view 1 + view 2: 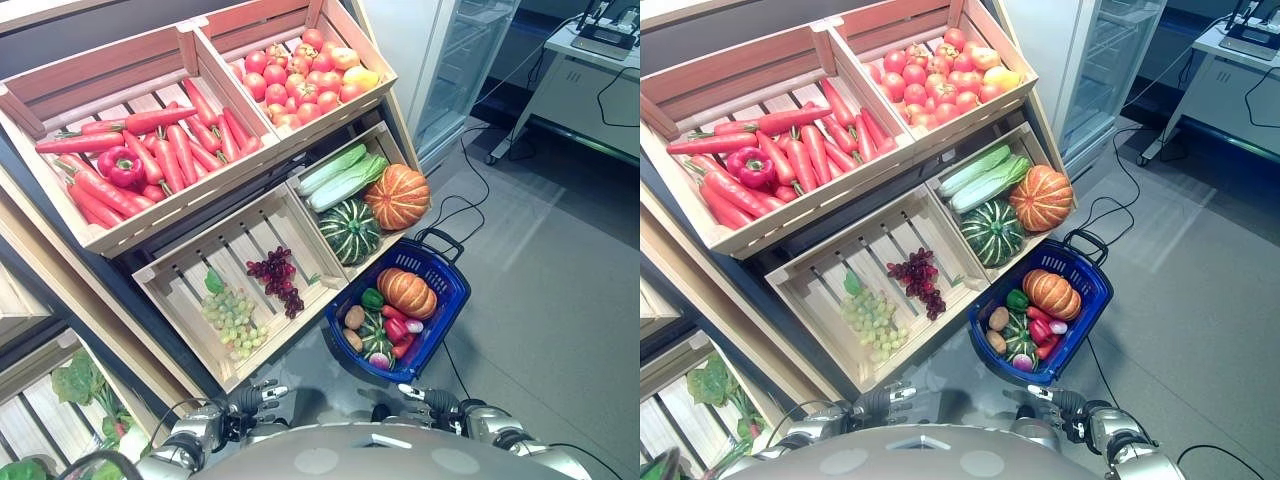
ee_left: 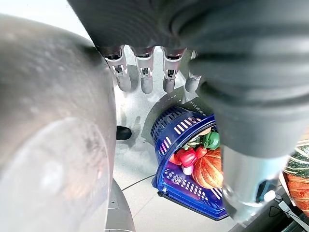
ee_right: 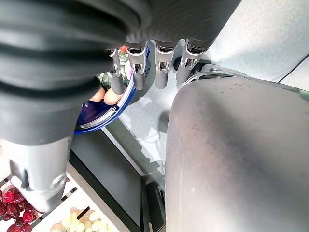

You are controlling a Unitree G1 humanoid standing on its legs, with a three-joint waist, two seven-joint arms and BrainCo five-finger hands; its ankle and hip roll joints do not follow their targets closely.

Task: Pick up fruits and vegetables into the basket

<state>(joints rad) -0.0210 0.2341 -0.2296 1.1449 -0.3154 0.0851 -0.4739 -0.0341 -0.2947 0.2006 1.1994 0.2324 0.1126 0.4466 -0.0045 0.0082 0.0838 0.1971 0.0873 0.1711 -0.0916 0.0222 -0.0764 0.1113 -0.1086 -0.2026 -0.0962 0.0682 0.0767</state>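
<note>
A blue basket [image 1: 452,292] stands on the floor beside the wooden shelf, holding an orange pumpkin [image 1: 406,292], a green pepper, potatoes, a striped squash and red vegetables. The crates above hold carrots [image 1: 160,150] with a red pepper [image 1: 121,166], tomatoes [image 1: 300,75], green and purple grapes [image 1: 233,318], and pumpkins [image 1: 398,195] with leafy cabbage. My left hand [image 1: 258,402] and right hand [image 1: 428,402] hang low near my body, both open with straight fingers [image 2: 145,79] and nothing held. The basket [image 2: 170,135] also shows past the left fingers, and its rim [image 3: 104,118] past the right ones.
A glass-door fridge [image 1: 462,60] stands right of the shelf. A white desk [image 1: 590,85] with cables on the floor is at the far right. Leafy greens [image 1: 80,385] fill a lower crate at the left. Grey floor lies open right of the basket.
</note>
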